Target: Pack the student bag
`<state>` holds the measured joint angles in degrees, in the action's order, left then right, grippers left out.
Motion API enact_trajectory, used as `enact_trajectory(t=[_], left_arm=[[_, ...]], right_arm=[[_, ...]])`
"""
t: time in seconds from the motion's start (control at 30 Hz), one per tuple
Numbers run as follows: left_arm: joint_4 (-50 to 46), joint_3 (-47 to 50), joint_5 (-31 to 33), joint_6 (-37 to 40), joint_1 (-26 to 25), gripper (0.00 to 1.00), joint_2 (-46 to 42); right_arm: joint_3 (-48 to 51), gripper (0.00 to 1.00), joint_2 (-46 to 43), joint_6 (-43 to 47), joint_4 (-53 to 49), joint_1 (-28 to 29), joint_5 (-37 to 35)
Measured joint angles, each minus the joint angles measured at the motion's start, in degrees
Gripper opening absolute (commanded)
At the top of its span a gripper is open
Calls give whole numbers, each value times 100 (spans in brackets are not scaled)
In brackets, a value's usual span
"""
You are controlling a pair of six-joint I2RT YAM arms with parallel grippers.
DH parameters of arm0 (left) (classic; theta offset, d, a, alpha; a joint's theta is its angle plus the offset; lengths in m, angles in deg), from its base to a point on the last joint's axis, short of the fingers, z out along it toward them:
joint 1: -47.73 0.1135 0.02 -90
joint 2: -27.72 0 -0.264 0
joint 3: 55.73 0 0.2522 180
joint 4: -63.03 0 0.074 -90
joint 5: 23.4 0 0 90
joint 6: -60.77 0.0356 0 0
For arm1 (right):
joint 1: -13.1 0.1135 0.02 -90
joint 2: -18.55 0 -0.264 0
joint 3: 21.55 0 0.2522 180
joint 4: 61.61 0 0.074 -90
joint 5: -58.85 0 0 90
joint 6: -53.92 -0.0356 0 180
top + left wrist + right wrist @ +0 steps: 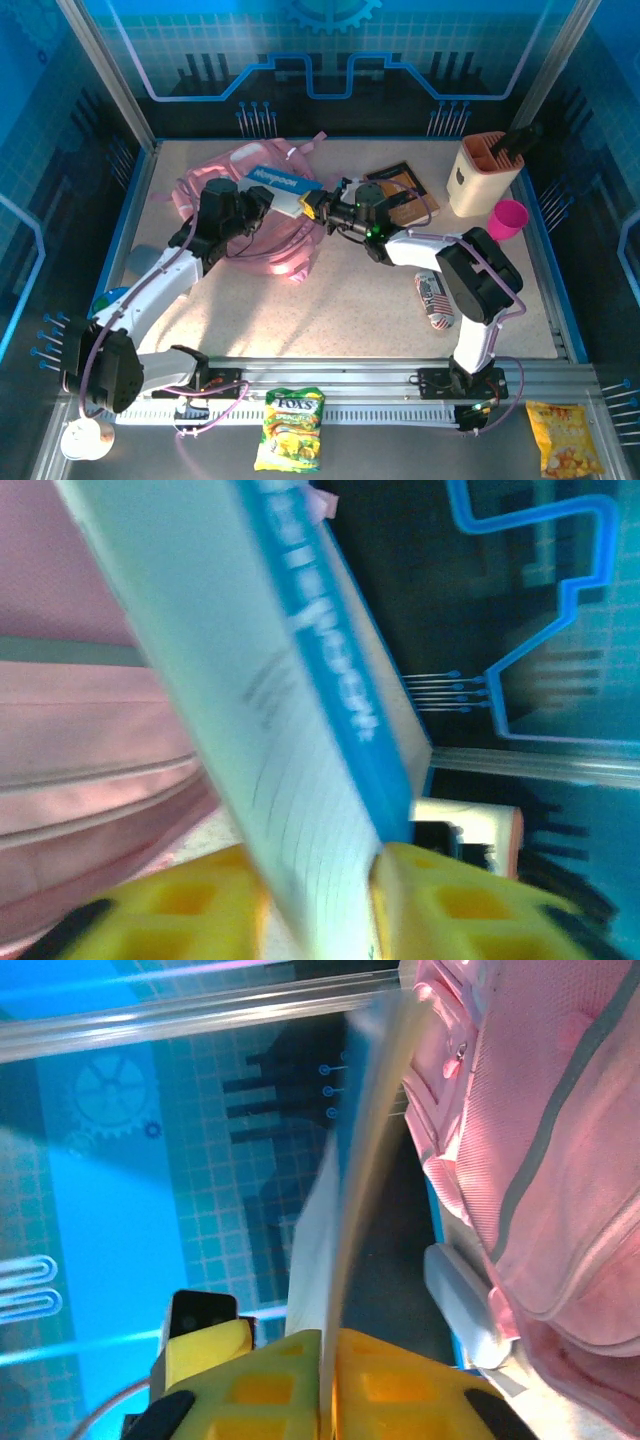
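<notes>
Right gripper (pixel 328 1355) was clamped on the book (pixel 280 183) over the student bag (pixel 285 250), toward the table's (pixel 360 310) far-left corner. Left gripper (pixel 320 885) straddled the book, but whether it gripped could not be told. The left needed to clear fully before the right fed the book in.

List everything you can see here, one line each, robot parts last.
student bag: one, pink, table's far left
book: one, blue and white, above the bag
notebook: one, brown, far centre
organiser: one, beige, far right
cup: one, pink, beside the organiser
can: one, red-and-white, lying right of centre
sweets bag: one, yellow-green, near edge centre
snack bag: one, yellow, near right corner
left hand: one, yellow fingers, astride the book
right hand: one, yellow fingers, shut on the book
</notes>
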<state>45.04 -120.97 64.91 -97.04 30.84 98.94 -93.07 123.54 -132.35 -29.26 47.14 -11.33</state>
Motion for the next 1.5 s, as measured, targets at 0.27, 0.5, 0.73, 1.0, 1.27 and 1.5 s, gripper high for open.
enact_trajectory(t=[0.27, 0.5, 0.73, 1.0, 1.27, 1.5], left_arm=[[-951, -361, -20, 1207, 72, 73, 494], [-1690, -855, 28, 2892, 57, 79, 1222], [-2496, -1674, 560, 4680, -105, 78, 1893], [-3244, -2455, 1567, 6387, -590, 69, 2736], [-3856, -3202, 2328, 7036, -730, 61, 3713], [-4360, -3805, 2850, 7508, -870, 34, 4258]], right_arm=[[273, 6, -645, 737, -944, -328, -149], [603, 5, -1738, 1690, -2017, -866, -533], [861, 5, -2520, 2404, -3073, -1158, -1054], [935, 5, -2715, 2695, -3657, -1274, -1342], [1019, 6, -2721, 2710, -3713, -1274, -1344], [1088, 6, -2903, 2734, -3807, -1318, -1384]])
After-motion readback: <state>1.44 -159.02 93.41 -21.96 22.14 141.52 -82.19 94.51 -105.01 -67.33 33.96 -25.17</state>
